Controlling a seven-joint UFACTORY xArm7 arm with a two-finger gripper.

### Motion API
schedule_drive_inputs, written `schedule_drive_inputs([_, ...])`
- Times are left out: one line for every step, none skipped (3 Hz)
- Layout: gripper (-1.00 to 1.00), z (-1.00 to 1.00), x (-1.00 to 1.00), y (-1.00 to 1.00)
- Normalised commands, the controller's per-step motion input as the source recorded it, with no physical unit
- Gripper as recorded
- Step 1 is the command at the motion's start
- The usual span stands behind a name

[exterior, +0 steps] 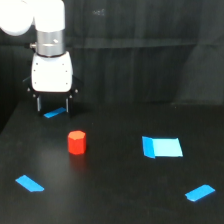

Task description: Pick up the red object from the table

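You're hanging the gripper (53, 104), fingers spread and empty, at upper left; descending there is risking missing the red object (77, 142)

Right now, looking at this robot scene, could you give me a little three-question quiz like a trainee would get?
1. True or false: the gripper is holding the red object.
2. How many flat blue pieces lie on the table?
3. Which blue piece is nearest the gripper: A) the large one, B) the small one under its fingers, C) the one at the exterior view's lower right?

Key: 1 false, it stands apart; 2 four; 3 B.
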Motion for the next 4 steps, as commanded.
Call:
schedule_drive_inputs([0.96, -0.03, 0.86, -0.52])
schedule_drive_inputs([1.0, -0.08, 0.4, -0.62])
schedule_drive_inputs([0.94, 0.22, 0.09, -0.57])
schedule_drive_inputs([0.97, 0.17, 0.03, -0.64])
